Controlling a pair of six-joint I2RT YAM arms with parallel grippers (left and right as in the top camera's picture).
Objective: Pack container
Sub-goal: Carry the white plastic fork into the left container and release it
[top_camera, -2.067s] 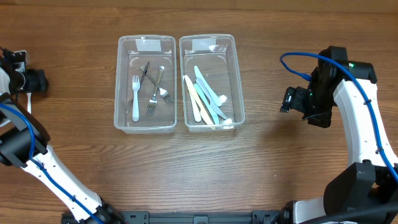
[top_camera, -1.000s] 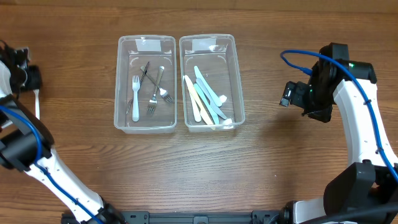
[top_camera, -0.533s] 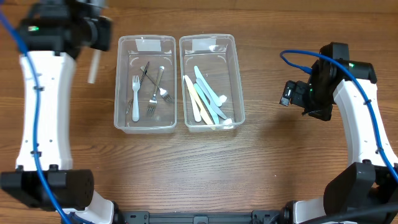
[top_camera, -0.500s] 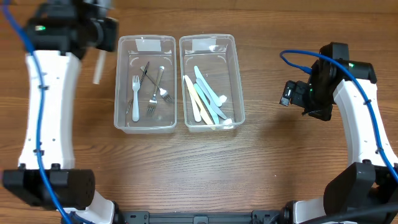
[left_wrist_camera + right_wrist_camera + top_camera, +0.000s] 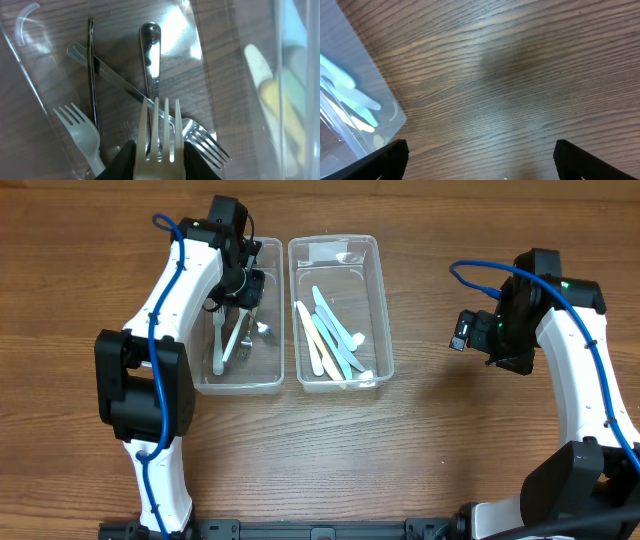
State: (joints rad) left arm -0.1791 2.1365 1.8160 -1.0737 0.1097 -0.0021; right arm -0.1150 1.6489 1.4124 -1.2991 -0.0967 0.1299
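Observation:
Two clear plastic containers stand side by side. The left container point(image 5: 200, 380) holds metal forks point(image 5: 150, 55) and a white plastic fork point(image 5: 80, 130). The right container point(image 5: 372, 300) holds several pastel plastic knives point(image 5: 335, 330). My left gripper point(image 5: 240, 285) reaches into the left container, shut on a cream plastic fork point(image 5: 159, 125) whose tines point away from the jaws, just above the metal forks. My right gripper point(image 5: 465, 335) hangs open over bare wood to the right of the right container, with nothing between its fingers point(image 5: 385, 160).
The wooden table point(image 5: 420, 440) spreads around both containers. A corner of the right container point(image 5: 355, 110) shows at the left edge of the right wrist view. A thin dark utensil point(image 5: 91, 65) lies among the forks.
My left arm has swung from the table's far left edge to above the left container, carrying the cream fork over the forks. The right arm has stayed put.

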